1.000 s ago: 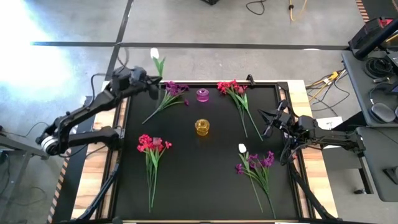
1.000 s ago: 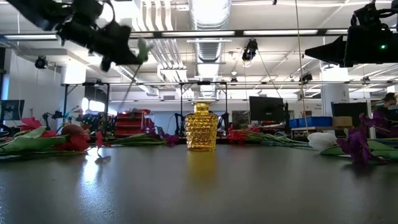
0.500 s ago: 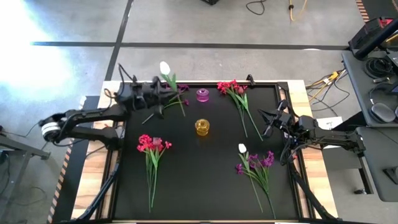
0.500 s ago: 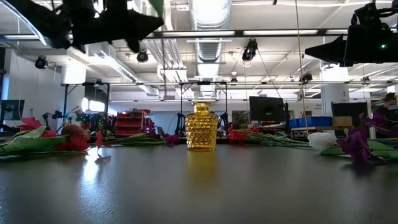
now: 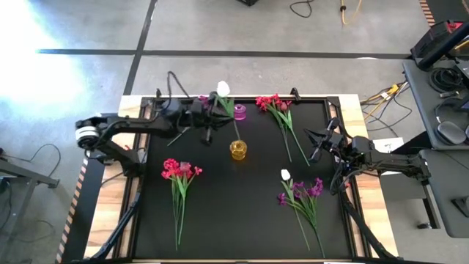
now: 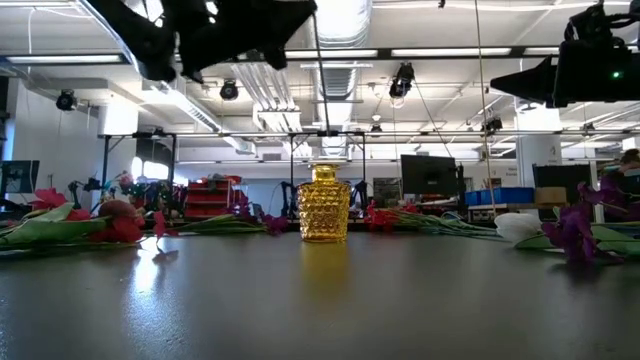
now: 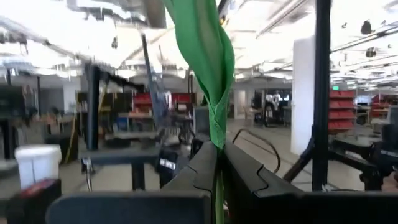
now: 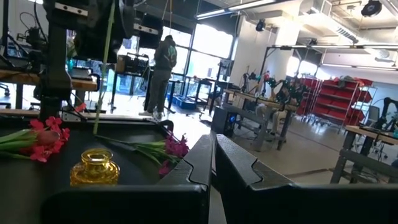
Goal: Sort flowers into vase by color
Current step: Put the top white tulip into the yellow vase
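Here, left end effector (image 5: 210, 116) grips white flower (image 5: 223, 89).

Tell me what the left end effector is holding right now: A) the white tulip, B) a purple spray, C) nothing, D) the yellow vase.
A: the left end effector is shut on the stem of the white tulip, which hangs above the yellow vase.

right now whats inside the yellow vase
Nothing yet, as far as the views show. The yellow vase stands empty-mouthed in the high view; the white flower, held by the left end effector, hangs with its stem tip just above it. The vase's bottom is hidden.
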